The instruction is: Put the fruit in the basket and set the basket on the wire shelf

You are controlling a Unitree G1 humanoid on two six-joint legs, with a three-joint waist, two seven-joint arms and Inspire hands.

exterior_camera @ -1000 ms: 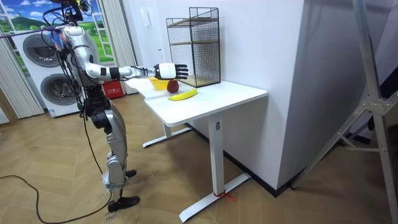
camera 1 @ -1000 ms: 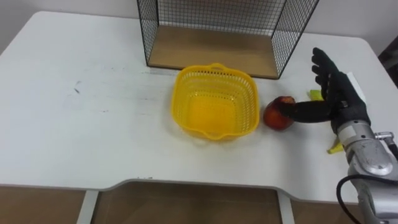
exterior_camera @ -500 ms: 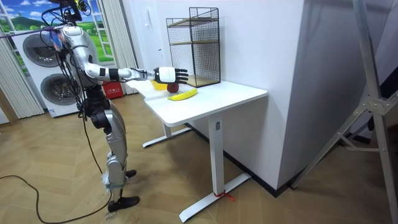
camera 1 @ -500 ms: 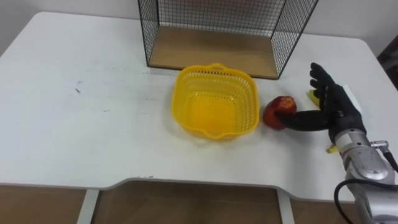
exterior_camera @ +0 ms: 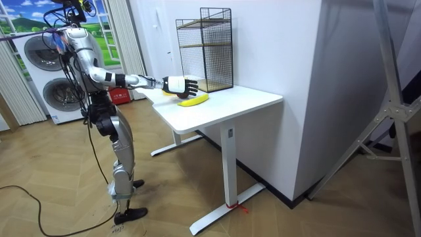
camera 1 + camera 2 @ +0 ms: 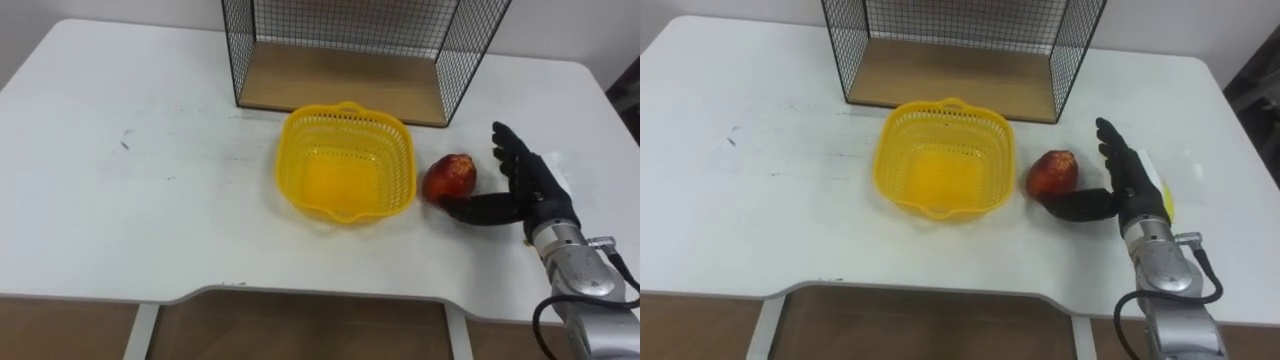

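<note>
— Why is the table (image 6: pixel 150 150) laid out this way?
— The wire shelf (image 6: pixel 340 85) is stood at the far edge, so the yellow basket (image 6: pixel 400 185) placed just before it can be slid in (it is empty so far).
— And the fruit?
— The banana (image 5: pixel 194 100) is partly covered by the right hand (image 6: pixel 530 190). The red apple (image 6: pixel 450 178) is left on the table just right of the basket. The hand is held open, fingers straight, thumb laid at the apple's near side. Nothing is gripped; a cupping approach is judged likely.
</note>
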